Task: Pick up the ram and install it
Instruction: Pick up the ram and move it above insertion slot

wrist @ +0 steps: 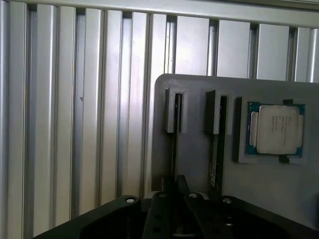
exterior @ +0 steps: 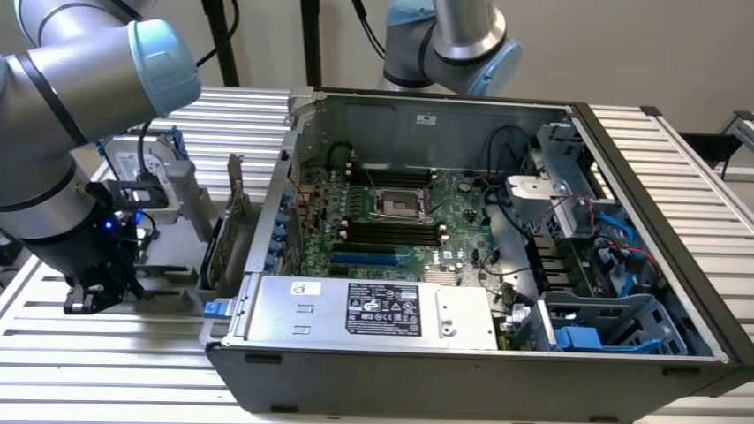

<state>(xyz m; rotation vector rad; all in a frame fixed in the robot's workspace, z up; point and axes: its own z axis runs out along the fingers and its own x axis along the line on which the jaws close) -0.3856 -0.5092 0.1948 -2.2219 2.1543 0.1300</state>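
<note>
Two thin ram sticks stand on edge in the slots of a grey holder (wrist: 199, 94). One ram stick (wrist: 176, 134) runs straight toward my gripper (wrist: 177, 183), whose dark body sits low over that stick's near end. The other ram stick (wrist: 216, 149) stands in the neighbouring slot and carries a small label. In the exterior view my gripper (exterior: 92, 300) hangs over the grey holder (exterior: 165, 265) at the exterior view's left, outside the open computer case (exterior: 471, 362). The black memory slots (exterior: 389, 231) lie empty on the green motherboard (exterior: 454, 199) inside the case.
A silver processor (wrist: 277, 129) rests in a recess of the holder beside the sticks. An upright card with a metal bracket (exterior: 236, 212) and a hard drive in a blue frame (exterior: 165, 172) stand between my arm and the case wall. A power supply (exterior: 365, 309) fills the case front.
</note>
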